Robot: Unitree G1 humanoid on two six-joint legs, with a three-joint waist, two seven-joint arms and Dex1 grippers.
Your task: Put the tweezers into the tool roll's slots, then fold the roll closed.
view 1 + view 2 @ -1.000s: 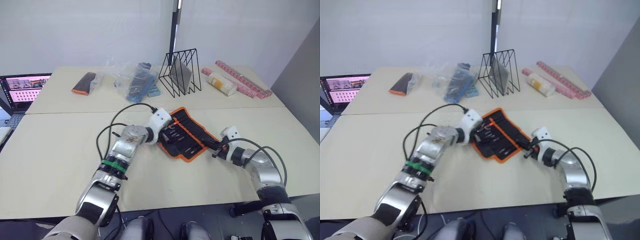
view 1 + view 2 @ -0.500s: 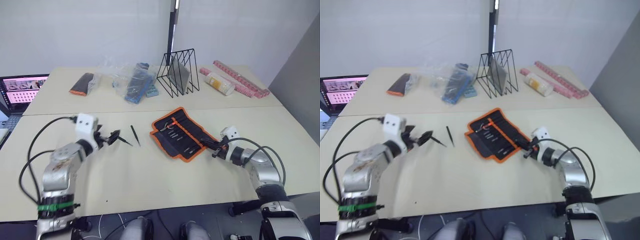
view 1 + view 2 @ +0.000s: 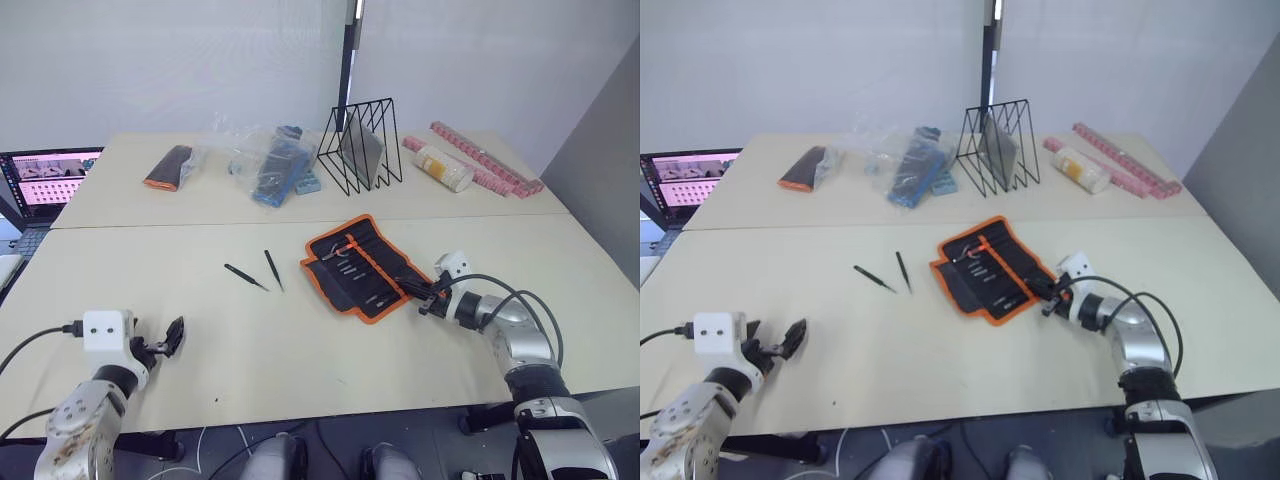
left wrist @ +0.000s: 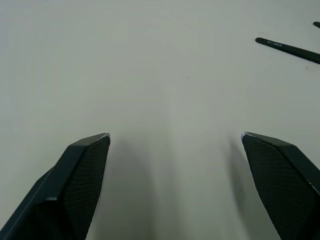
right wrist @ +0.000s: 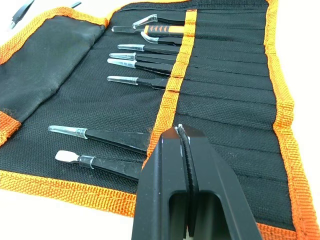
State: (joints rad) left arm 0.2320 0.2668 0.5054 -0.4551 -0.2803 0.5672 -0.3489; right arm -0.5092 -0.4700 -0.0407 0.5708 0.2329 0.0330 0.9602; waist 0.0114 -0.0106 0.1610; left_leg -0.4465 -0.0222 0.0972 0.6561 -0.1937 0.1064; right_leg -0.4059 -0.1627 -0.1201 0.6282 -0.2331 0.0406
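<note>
Tool roll [image 3: 358,264] pinned flat under closed right gripper [image 3: 428,297] for loading, two tweezers [image 3: 258,274] loose, left gripper [image 3: 168,338] gaping empty.

Left arm: drawn in low at the robot's left side, forearm pointing forward. Left gripper [image 3: 172,337] is level, its two fingers [image 4: 82,172] spread wide apart with nothing between them.

Right arm: bent at the elbow, forearm reaching inward and forward. Right gripper [image 5: 183,145] has its fingers pressed together, tips meeting, with nothing visible between them.
</note>
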